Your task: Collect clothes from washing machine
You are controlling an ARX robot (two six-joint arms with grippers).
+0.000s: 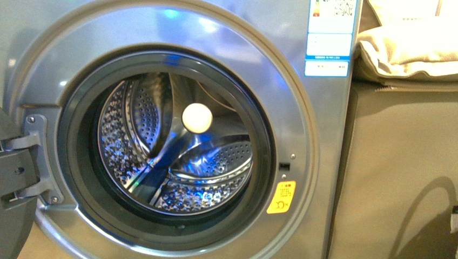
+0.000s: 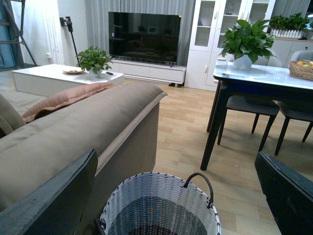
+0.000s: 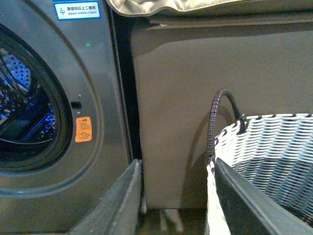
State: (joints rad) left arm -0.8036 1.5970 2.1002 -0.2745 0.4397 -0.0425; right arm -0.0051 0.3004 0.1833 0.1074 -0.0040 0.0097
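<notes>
Gaping open, the washing machine (image 1: 302, 135) shows a bare steel drum (image 1: 178, 151); no clothes are visible. Beside it, the left gripper (image 2: 178, 196) hangs spread wide and the right gripper (image 3: 178, 196) partly open, both, holding nothing, above the wicker basket (image 3: 274, 152).

Dark, flat, matte pincer fingers (image 2: 54, 196) with scuffed pale edges, broad and wedge-shaped on both wrists (image 3: 117, 200).
</notes>
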